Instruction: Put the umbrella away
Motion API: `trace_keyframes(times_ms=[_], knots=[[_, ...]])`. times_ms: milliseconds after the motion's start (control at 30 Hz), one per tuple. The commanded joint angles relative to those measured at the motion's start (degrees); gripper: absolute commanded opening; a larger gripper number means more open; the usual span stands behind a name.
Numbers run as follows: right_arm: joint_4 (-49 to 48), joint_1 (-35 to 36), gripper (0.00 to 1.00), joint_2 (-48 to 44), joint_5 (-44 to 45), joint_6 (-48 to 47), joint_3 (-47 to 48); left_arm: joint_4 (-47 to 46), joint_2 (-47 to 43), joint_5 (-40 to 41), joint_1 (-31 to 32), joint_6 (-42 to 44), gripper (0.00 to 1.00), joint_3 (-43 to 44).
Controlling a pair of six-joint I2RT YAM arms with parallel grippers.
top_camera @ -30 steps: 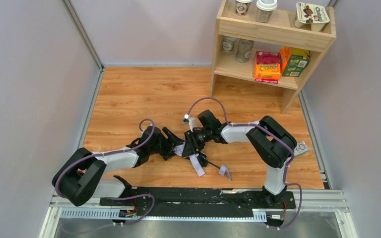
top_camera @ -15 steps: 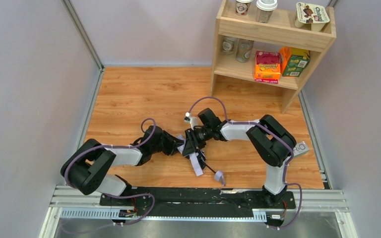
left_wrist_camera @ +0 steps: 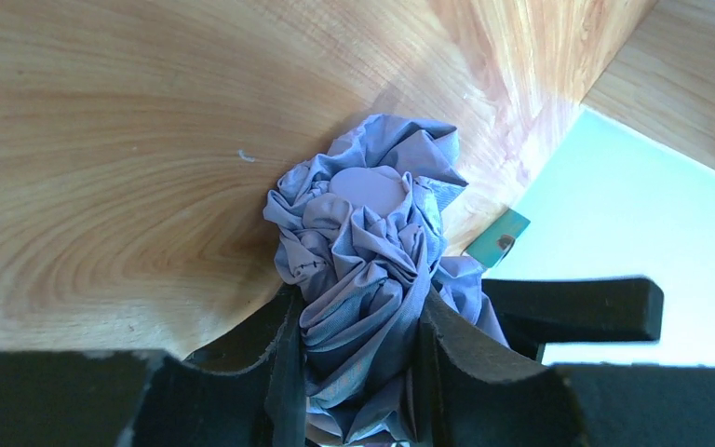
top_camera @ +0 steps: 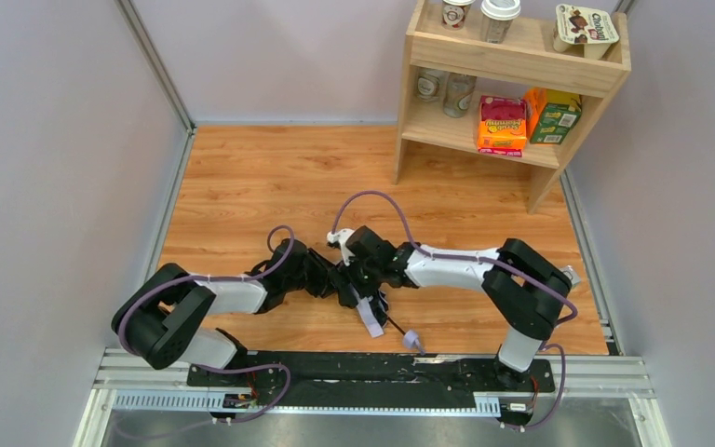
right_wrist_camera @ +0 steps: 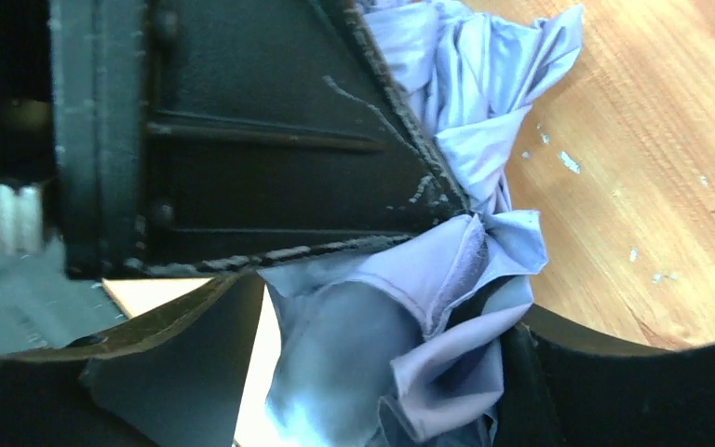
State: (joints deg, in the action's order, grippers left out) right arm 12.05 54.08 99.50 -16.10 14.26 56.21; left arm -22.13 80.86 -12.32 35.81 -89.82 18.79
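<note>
The umbrella [top_camera: 370,313] is a crumpled pale lavender bundle on the wooden floor near the front, with its slim black shaft [top_camera: 397,327] and strap tab [top_camera: 412,340] trailing to the front right. My left gripper [top_camera: 331,279] comes from the left and is shut on bunched fabric [left_wrist_camera: 363,223], which fills the space between its fingers [left_wrist_camera: 284,372]. My right gripper [top_camera: 354,281] comes from the right, close against the left one, with folds of the umbrella [right_wrist_camera: 428,345] lying between its jaws. The handle lies in the open at the end of the shaft.
A wooden shelf unit [top_camera: 512,70] stands at the back right with cups, jars and snack boxes [top_camera: 503,126]. Grey walls close off left, back and right. The metal rail [top_camera: 372,372] with the arm bases runs along the near edge.
The left gripper has closed and the right one has opened over the umbrella. The right wrist has turned, and the shaft and strap tab have slid to the front left.
</note>
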Motion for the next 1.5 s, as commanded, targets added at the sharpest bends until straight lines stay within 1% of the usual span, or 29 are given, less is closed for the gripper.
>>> trace_keyframes(times_ms=[0,67,133,233,300,333,367,400,433,467,500,533,567,600,633,667,933,1033,1067,1100,1167,1233,1267,1300,1333,1367,1400,1433,1467], knots=[[3.9,7.7,0.74,-0.2,25.7,-5.8,4.3,7.2,-0.6,-0.3,0.7,-0.6,0.00,-1.0],[5.3,10.1,0.73,1.9,33.1,-6.2,5.7,7.8,-0.9,-0.4,0.7,-1.1,0.00,-1.0],[5.3,11.9,0.65,3.5,37.4,-6.0,6.5,8.5,-1.4,-0.6,0.7,-1.4,0.00,-0.8],[3.2,12.4,0.45,3.6,39.7,-5.4,5.9,9.4,-2.5,-0.7,0.7,-1.0,0.00,-0.5],[1.9,12.4,0.26,3.2,39.8,-5.7,5.2,10.6,-4.1,0.3,0.7,0.3,0.00,-0.8],[1.6,12.2,0.14,3.0,39.1,-6.3,5.0,11.5,-5.4,0.7,0.7,1.1,0.01,-0.9],[1.0,11.9,0.04,2.7,38.3,-6.8,4.6,12.2,-6.2,1.7,0.7,1.5,0.06,-0.9],[0.0,11.7,0.00,2.4,37.2,-7.7,4.0,13.4,-7.6,1.9,0.7,2.4,0.12,-0.9],[-1.3,11.6,0.00,1.7,36.1,-8.5,3.0,14.2,-8.3,3.0,0.7,3.0,0.21,-0.8],[-2.5,11.5,0.00,1.0,34.7,-9.2,2.3,16.0,-9.8,3.9,0.7,3.9,0.26,-0.7],[-3.6,11.1,0.00,0.0,33.3,-9.9,1.4,16.8,-10.5,4.2,0.7,4.4,0.34,-0.5],[-4.6,10.7,0.00,-1.2,31.8,-10.5,0.7,17.8,-11.9,4.8,0.7,5.1,0.38,-0.4],[-5.5,10.4,0.00,-2.2,31.2,-10.6,0.0,18.3,-12.3,5.0,0.7,5.4,0.46,-0.3],[-6.3,9.9,0.00,-3.2,30.0,-10.6,-0.5,19.7,-13.3,5.5,0.7,5.5,0.52,-0.3],[-7.0,9.3,0.00,-4.0,27.7,-10.6,-0.9,20.1,-13.7,5.7,0.7,5.6,0.70,-0.2],[-8.1,8.8,0.00,-5.0,24.9,-10.7,-1.3,20.8,-14.1,5.8,0.7,5.5,0.73,-0.2],[-9.6,7.6,0.00,-9.8,13.6,-10.6,-1.6,21.0,-14.1,6.0,0.7,6.5,0.75,1.6],[-9.0,7.2,0.00,-10.0,11.2,-9.6,-0.2,18.6,-12.6,4.6,0.7,6.2,0.73,2.5],[-8.1,7.2,0.00,-9.4,11.1,-9.9,0.5,17.8,-12.3,3.7,0.7,6.0,0.69,2.7],[-7.5,7.1,0.00,-9.2,10.7,-10.2,1.2,16.5,-12.0,2.9,0.7,5.7,0.68,2.7],[-7.2,7.2,0.00,-9.8,10.1,-10.9,1.4,17.6,-12.3,2.8,0.7,5.2,0.66,3.3],[-6.3,7.1,0.00,-10.4,10.0,-11.8,2.1,16.6,-13.3,3.0,0.7,4.4,0.57,2.1],[-5.2,7.1,0.00,-10.7,10.0,-12.6,2.8,16.2,-13.5,3.0,0.7,4.3,0.49,1.9],[-3.8,7.2,0.00,-11.1,10.1,-13.0,3.6,16.0,-14.1,3.3,0.7,4.2,0.44,1.7],[-2.2,7.2,0.00,-11.7,10.6,-13.5,4.0,16.1,-14.4,3.5,0.7,4.4,0.32,1.6],[-1.3,7.2,0.00,-12.4,10.8,-13.6,4.3,15.9,-15.4,3.9,0.7,4.8,0.26,1.3],[0.0,7.1,0.00,-13.1,11.3,-13.7,4.6,15.6,-15.8,4.1,0.7,5.0,0.15,1.2],[1.1,7.2,0.00,-13.5,12.0,-13.2,4.8,15.3,-16.7,4.5,0.7,5.4,0.11,1.2],[2.3,7.1,0.04,-13.8,12.9,-12.5,5.2,14.4,-17.2,4.9,0.7,5.5,0.06,1.2]])
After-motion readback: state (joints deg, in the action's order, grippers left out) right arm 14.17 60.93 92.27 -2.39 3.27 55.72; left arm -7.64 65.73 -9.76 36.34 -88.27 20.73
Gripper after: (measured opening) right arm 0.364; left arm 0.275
